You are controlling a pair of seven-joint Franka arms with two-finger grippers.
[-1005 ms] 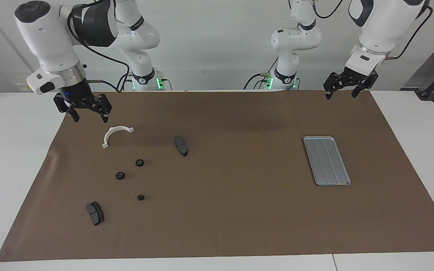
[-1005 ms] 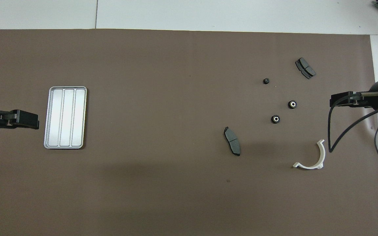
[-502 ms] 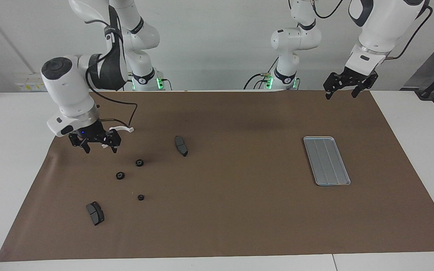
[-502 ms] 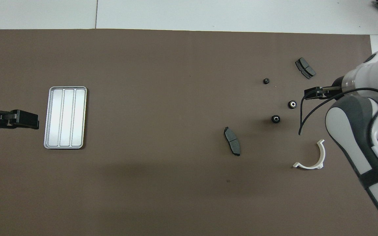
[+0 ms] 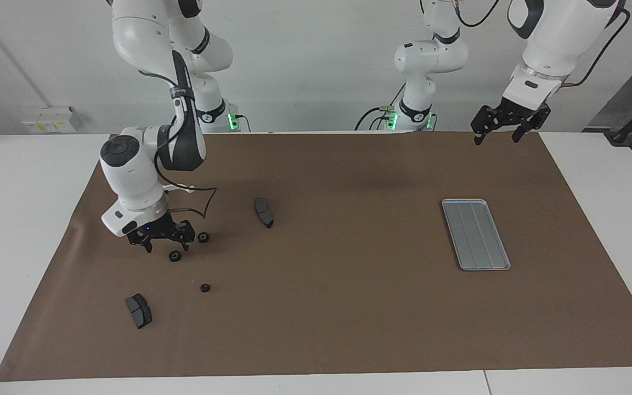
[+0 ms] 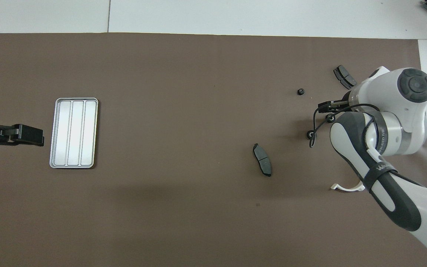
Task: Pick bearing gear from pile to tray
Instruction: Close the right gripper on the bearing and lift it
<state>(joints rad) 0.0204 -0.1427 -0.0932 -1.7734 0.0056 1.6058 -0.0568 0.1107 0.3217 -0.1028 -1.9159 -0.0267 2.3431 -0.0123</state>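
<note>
right gripper (image 5: 166,245) open, low over pile beside bearing gear (image 5: 175,256) near mat edge | left gripper (image 5: 496,133) open, waiting by mat corner | tray (image 5: 475,234) empty | risk: fingertip knocking gear away, or pinching neighbour gear (image 5: 203,237)

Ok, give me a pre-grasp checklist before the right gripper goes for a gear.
1. Right gripper open: ok.
2. Right gripper over a gear: ok, it hangs just above it, beside a second gear.
3. Gear touched or gripped: cannot tell; it seems to lie free on the mat.
4. Third gear and the brake pads apart from the target: ok.
5. Tray empty: ok.
6. Left gripper waits open, up and away from the tray: ok.
</note>
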